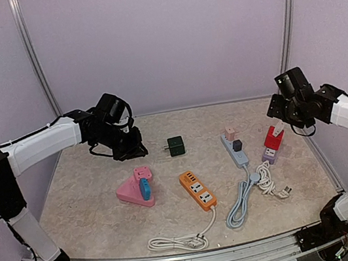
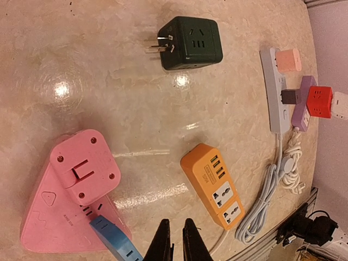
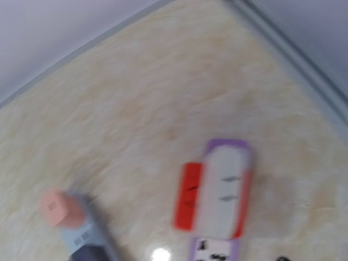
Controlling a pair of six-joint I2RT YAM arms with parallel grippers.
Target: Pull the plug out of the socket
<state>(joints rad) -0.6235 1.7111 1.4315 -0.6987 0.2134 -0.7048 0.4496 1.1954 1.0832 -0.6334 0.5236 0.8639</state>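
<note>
A red and white plug sits in a purple socket strip at the right. My right gripper hangs just above and behind it; its fingers do not show in the blurred right wrist view, which looks down on the plug and the strip. My left gripper hovers over the back left of the table. In the left wrist view its fingers are close together and hold nothing. A pink plug and a blue plug sit in a pink triangular socket.
A grey strip carries a small pink plug and a dark plug, with its cable coiled in front. An orange strip with a white cable lies at the centre front. A dark green cube adapter lies behind it.
</note>
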